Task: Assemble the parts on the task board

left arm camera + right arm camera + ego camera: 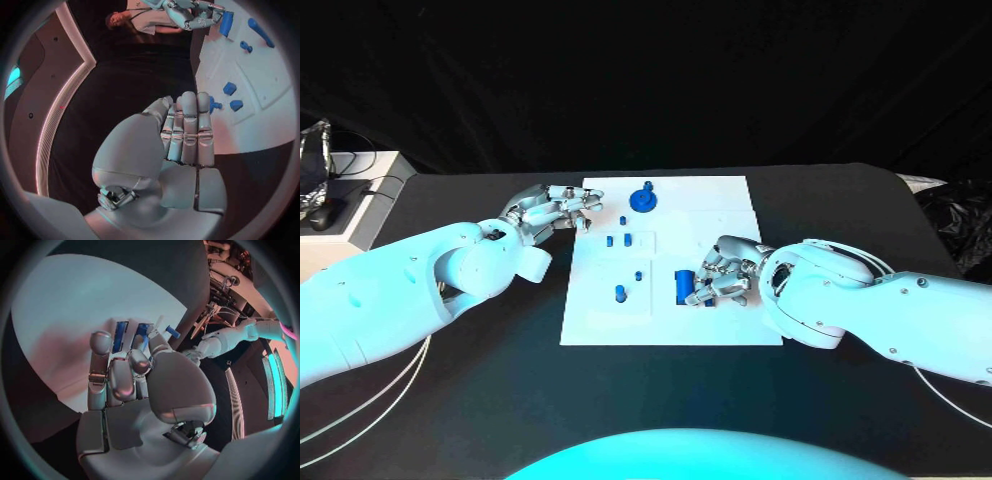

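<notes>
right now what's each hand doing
left hand: fingers closed together, holding nothing.
right hand: on the blue part; grip cannot be told.

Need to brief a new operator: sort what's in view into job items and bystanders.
Job:
task board
round blue part
small blue parts
long blue part at the right robot hand
left robot hand

Lying about:
black table
white box with cables

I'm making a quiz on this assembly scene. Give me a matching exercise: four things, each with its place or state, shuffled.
Things:
1. round blue knobbed part
2. long blue block
3. left silver hand
4. white task board

Places or states:
A. at the right silver hand's fingers
B. lies mid-table
C. near the board's far edge
D. at the board's left edge, holding nothing

Pairs: 1-C, 2-A, 3-D, 4-B
</notes>
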`<state>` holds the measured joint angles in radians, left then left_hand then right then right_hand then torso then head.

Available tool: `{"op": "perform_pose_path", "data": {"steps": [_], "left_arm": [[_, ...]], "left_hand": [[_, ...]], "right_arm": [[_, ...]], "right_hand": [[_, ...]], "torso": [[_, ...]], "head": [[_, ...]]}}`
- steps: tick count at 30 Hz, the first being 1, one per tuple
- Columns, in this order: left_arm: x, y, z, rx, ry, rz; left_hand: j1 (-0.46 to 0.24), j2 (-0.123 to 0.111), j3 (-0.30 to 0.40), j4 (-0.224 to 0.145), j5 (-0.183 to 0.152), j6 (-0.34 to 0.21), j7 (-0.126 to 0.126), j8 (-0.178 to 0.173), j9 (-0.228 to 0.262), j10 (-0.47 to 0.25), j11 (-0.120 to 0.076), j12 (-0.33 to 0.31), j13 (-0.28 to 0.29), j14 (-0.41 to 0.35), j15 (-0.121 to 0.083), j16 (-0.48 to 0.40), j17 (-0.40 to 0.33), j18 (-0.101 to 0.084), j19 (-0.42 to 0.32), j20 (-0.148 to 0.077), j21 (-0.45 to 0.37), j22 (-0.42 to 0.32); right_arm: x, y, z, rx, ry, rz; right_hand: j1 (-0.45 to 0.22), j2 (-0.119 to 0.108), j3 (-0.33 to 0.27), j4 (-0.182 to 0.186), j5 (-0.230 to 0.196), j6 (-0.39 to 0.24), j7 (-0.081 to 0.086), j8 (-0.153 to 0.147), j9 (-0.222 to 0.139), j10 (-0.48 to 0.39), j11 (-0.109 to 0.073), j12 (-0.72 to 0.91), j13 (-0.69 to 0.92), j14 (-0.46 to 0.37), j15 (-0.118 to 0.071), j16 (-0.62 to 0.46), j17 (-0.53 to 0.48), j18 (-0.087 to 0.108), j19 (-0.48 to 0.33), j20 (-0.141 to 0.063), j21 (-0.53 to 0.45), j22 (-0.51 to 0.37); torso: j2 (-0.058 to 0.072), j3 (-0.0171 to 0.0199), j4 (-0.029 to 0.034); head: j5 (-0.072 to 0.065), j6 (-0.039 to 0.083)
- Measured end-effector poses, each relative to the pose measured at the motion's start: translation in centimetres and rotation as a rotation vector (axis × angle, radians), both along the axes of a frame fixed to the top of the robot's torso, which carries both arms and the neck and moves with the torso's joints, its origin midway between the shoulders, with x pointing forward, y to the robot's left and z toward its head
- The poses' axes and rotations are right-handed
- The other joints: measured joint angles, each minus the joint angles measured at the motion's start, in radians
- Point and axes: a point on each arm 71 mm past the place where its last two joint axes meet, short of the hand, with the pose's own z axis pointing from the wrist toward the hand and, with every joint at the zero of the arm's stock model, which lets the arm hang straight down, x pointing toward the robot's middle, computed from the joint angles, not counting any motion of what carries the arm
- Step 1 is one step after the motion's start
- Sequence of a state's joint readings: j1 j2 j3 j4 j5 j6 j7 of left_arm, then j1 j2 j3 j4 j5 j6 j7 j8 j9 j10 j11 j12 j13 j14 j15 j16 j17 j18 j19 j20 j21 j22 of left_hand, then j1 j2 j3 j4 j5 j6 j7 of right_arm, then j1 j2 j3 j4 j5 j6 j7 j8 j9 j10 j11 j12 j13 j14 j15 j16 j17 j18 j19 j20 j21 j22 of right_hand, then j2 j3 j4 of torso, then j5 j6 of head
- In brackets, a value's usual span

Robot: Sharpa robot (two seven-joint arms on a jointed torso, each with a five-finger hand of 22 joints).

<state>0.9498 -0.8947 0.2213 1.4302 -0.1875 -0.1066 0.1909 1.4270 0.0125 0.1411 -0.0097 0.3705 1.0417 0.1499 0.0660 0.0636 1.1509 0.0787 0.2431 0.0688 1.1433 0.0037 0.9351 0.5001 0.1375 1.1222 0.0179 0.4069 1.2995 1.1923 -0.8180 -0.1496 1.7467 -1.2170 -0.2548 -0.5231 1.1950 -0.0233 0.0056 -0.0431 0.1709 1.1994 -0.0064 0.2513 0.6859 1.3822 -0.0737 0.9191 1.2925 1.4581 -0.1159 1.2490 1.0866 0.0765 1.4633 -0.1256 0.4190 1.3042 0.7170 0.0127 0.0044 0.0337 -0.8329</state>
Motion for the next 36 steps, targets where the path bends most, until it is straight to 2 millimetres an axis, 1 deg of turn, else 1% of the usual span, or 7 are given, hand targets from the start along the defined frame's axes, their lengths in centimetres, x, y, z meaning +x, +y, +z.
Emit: {"op": "perform_pose_path", "data": {"steps": [5,16,24,26,29,32,36], "left_arm": [[0.0,0.0,0.0,0.0,0.0,0.0],[0.0,0.0,-0.1,0.0,0.002,-0.001],[-0.1,0.0,-0.1,0.0,0.003,-0.001],[-0.1,0.0,-0.1,0.0,0.003,-0.002],[-0.1,0.0,-0.1,0.0,0.003,-0.001],[-0.1,0.0,-0.1,0.0,0.004,-0.001],[0.0,0.0,-0.2,-0.002,0.006,0.001]], "left_hand": [[0.0,0.0,0.0,0.0,0.0,0.0,0.0,0.0,0.0,0.0,0.0,0.0,0.0,0.0,0.0,0.0,0.0,0.0,0.0,0.0,0.0,0.0],[0.0,0.0,0.0,0.0,0.0,0.0,0.0,0.0,0.0,0.0,0.0,0.0,0.0,0.0,0.0,0.0,0.0,0.0,0.0,0.0,0.0,0.0],[0.0,0.0,0.0,0.0,0.0,0.0,0.0,0.0,0.0,0.0,0.0,0.0,0.0,0.0,0.0,0.0,0.0,0.0,0.0,0.0,0.0,0.0],[0.0,0.0,0.0,0.0,0.0,0.0,0.0,0.0,0.0,0.0,0.0,0.0,0.0,0.0,0.0,0.0,0.0,0.0,0.0,0.0,0.0,0.0],[0.0,0.0,0.0,0.0,0.0,0.0,0.0,0.0,0.0,0.0,0.0,0.0,0.0,0.0,0.0,0.0,0.0,0.0,0.0,0.0,0.0,0.0],[0.0,0.0,0.0,0.0,0.0,0.0,0.0,0.0,0.0,0.0,0.0,0.0,0.0,0.0,0.0,0.0,0.0,0.0,0.0,0.0,-0.004,0.002],[0.0,0.0,0.0,0.0,0.0,0.0,0.0,0.0,0.0,0.0,0.0,0.0,0.0,0.0,0.0,-0.005,-0.003,0.0,0.0,0.0,-0.007,0.003]], "right_arm": [[0.0,0.0,0.0,-0.003,-0.007,0.001],[0.0,-0.1,-0.1,0.003,-0.005,0.004],[0.0,-0.7,-0.1,0.04,-0.001,-0.015],[0.0,-1.0,-0.1,0.075,0.0,-0.025],[0.1,-1.3,0.1,0.154,-0.004,-0.043],[0.3,-1.7,0.4,0.247,-0.01,-0.067],[0.7,-2.6,0.7,0.352,-0.015,-0.107]], "right_hand": [[-0.003,0.01,-0.007,-0.007,0.003,-0.004,-0.004,0.006,0.002,0.004,-0.004,0.0,0.0,0.0,0.0,0.0,0.0,0.0,0.0,0.0,0.0,0.0],[-0.003,0.01,-0.008,-0.001,0.007,-0.004,-0.004,0.008,0.002,0.004,-0.004,0.004,0.003,0.0,0.0,0.004,0.003,0.0,0.0,0.0,0.0,0.0],[-0.017,-0.069,0.015,0.077,0.007,-0.004,-0.004,0.015,0.01,0.004,-0.004,0.003,0.003,0.0,0.0,0.005,-0.002,0.0,0.0,0.0,-0.006,0.0],[-0.011,-0.082,0.018,0.09,0.009,-0.014,0.007,0.011,0.009,-0.01,0.009,-0.031,-0.011,-0.003,0.002,-0.016,-0.026,0.0,0.0,0.0,-0.063,-0.017],[-0.005,-0.088,0.018,0.09,0.038,-0.051,0.033,-0.042,-0.026,-0.057,0.028,-0.109,-0.055,-0.013,0.009,-0.072,-0.086,0.0,0.004,0.002,-0.215,-0.07],[-0.005,-0.088,0.011,0.086,0.044,-0.077,0.058,-0.097,-0.065,-0.088,0.044,-0.161,-0.093,-0.021,0.019,-0.11,-0.126,0.0,0.003,0.015,-0.273,-0.099],[-0.005,-0.088,-0.037,0.083,0.065,-0.071,0.068,-0.157,-0.106,-0.102,0.052,-0.158,-0.125,-0.016,0.024,-0.12,-0.135,0.0,0.005,0.021,-0.294,-0.124]], "torso": [[0.0,0.0001,-0.0006],[0.0,0.0005,-0.0012],[0.0,0.0005,-0.0012],[-0.001,0.0002,-0.0012],[-0.001,-0.0002,-0.0015],[-0.001,-0.0006,-0.0021],[-0.002,-0.0006,-0.0022]], "head": [[0.0,0.0],[0.0,0.0],[0.001,0.003],[0.001,0.005],[0.002,0.007],[0.002,0.01],[0.001,0.015]]}}
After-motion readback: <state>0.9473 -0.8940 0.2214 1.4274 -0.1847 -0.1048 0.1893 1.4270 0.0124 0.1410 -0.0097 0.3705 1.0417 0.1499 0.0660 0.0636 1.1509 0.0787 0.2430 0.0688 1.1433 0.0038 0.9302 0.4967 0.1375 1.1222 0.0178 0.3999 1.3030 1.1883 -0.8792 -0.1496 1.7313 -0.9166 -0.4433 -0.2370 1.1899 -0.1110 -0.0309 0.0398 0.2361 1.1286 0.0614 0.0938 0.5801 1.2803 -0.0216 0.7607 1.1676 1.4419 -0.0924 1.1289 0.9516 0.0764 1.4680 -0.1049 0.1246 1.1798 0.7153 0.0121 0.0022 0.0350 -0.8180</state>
